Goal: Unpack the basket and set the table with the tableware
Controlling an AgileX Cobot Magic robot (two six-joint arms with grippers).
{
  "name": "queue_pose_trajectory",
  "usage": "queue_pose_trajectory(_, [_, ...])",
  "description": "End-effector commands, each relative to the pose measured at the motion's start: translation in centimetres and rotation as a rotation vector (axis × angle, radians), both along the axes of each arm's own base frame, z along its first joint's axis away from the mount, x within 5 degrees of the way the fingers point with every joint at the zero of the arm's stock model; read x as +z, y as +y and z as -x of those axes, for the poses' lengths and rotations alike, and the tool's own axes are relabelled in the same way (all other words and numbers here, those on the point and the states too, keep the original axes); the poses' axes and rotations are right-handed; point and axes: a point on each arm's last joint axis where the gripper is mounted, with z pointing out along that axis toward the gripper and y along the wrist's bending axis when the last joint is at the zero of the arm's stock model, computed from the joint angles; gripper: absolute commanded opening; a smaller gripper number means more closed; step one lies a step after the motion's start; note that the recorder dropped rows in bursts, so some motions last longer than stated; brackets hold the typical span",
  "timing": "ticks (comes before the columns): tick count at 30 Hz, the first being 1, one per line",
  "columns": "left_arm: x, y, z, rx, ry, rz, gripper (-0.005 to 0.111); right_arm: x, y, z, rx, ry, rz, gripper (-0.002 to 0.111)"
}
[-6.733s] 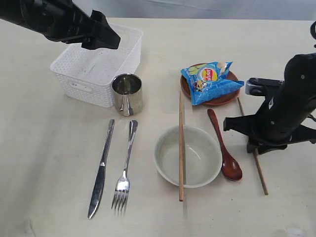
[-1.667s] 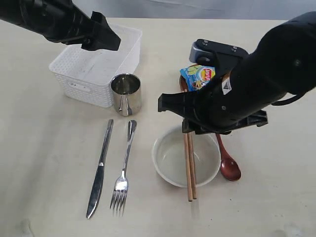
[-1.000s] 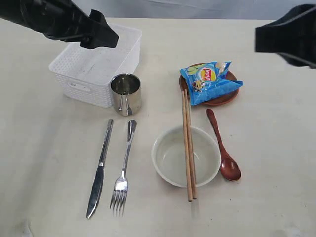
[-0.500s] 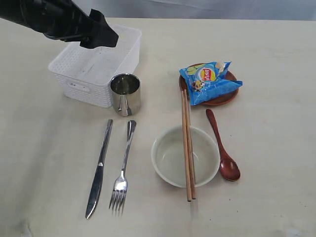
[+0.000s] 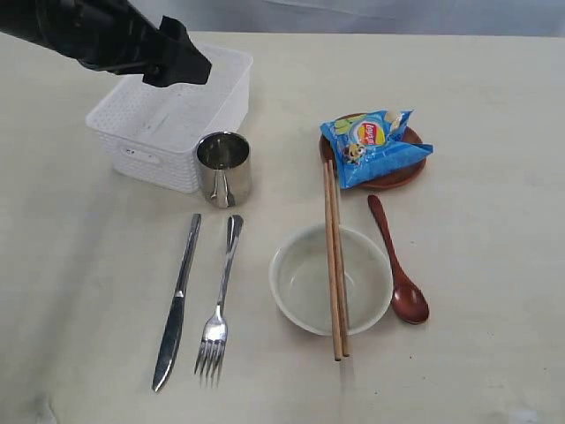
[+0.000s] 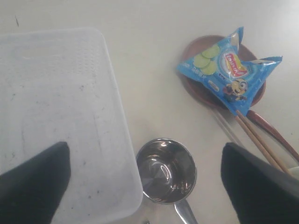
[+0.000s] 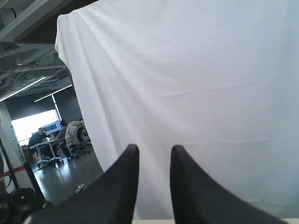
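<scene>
Knife (image 5: pixel 177 305) and fork (image 5: pixel 221 300) near left on the table (image 5: pixel 494 336), both chopsticks (image 5: pixel 335 256) now across the bowl (image 5: pixel 305 283), spoon (image 5: pixel 399 265) just right, cup (image 5: pixel 223 168) just beside the empty basket (image 5: pixel 154 124), chip bag (image 5: pixel 375 146) on plate (image 5: pixel 397 179), left gripper (image 5: pixel 185 64) spread wide, empty, above basket, right gripper (image 7: pixel 154 149) narrowly parted, empty, gone from the exterior view.

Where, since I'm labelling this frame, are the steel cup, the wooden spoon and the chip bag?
steel cup (image 5: pixel 225 172): exterior view, front wall.
wooden spoon (image 5: pixel 391 252): exterior view, mid handle.
chip bag (image 5: pixel 372 146): exterior view, printed front.

White perforated basket (image 5: pixel 141 152), silvery cup (image 5: pixel 223 170), cream bowl (image 5: pixel 284 291), reddish-brown plate (image 5: pixel 394 179), dark-red spoon (image 5: pixel 409 299), blue chip bag (image 5: pixel 375 146)
</scene>
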Motion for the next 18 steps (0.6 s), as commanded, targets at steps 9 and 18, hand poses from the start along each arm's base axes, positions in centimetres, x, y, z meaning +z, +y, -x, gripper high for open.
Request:
queue_pose_trajectory(9, [0.0,0.1,0.1,0.006,-0.011,-0.004,0.081,-5.7,4.4,-4.4,-0.447,-0.056,0.189,0.023])
queue_pose_trajectory(18, [0.0,0.1,0.1,0.006,-0.011,-0.004,0.081,-13.2,5.6,-8.3,-0.589,-0.147,0.279,0.023])
